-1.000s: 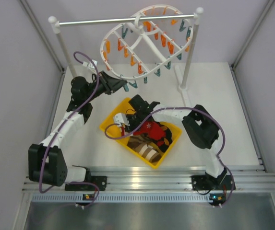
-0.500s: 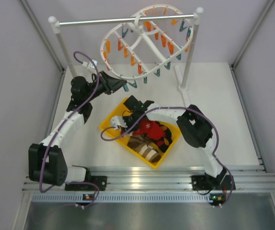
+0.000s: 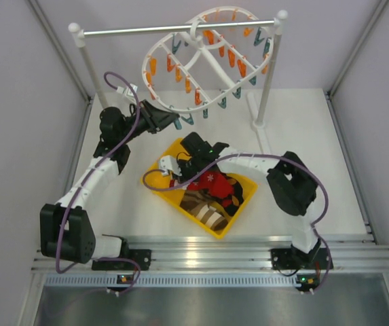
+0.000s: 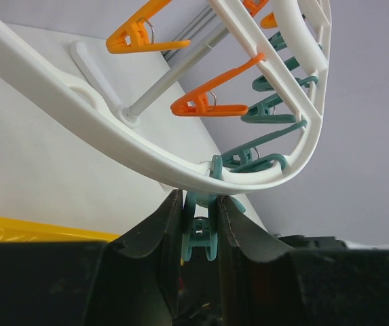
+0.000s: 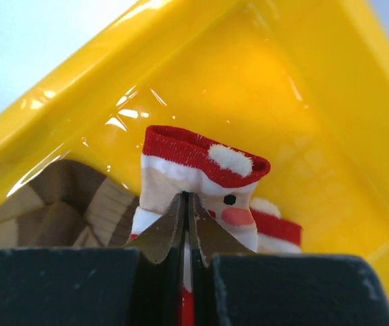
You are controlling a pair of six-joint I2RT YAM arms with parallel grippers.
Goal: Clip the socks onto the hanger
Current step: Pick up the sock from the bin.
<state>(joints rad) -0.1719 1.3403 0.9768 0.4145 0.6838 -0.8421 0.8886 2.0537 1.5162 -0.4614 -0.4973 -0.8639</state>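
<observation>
2 arms at work, 1 job each. Far left, the left gripper is squeezed tight on 1 teal clip under the near rim of the round white hanger, a finger pressing it from each side. That 1 hanger hangs from the rail stand at the far side of the table. Nearer, mid-table, the right gripper is down in the 1 yellow bin, jaws pressed together, pinching 1 red Santa sock just below its red-and-white cuff. A 2nd red cuff peeks out behind it, so 2 red socks, both in the bin. 1 brown-and-cream striped sock lies beside them. The hanger's orange and teal clips are too many to count surely.
</observation>
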